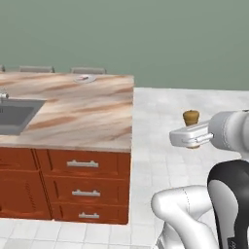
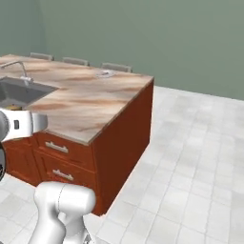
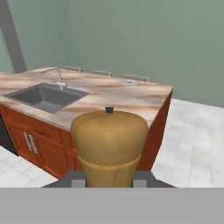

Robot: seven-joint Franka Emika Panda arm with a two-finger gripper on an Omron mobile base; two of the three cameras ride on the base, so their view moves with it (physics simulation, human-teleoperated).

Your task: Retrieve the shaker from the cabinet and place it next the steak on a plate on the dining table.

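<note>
My gripper (image 1: pixel 193 138) is shut on the tan wooden shaker (image 1: pixel 190 116), held upright over the tiled floor to the right of the dining table (image 1: pixel 87 116). In the hand view the shaker (image 3: pixel 109 144) stands close up between the fingertips (image 3: pixel 78 180). At the table's far edge lies the small grey plate (image 1: pixel 89 78), also seen as the plate (image 2: pixel 107 74) and the plate (image 3: pixel 129 81). The steak (image 1: pixel 82 77) is a tiny pinkish spot on it. The shaker and the plate are far apart. The cabinet is in view.
A grey sink (image 1: pixel 14 114) with a faucet (image 3: pixel 58 76) is set in the table's left part. Drawers with silver handles (image 1: pixel 82 164) face me. Chair backs (image 2: pixel 116 67) line the far side. Open tiled floor (image 2: pixel 190 157) lies to the right, before a green wall.
</note>
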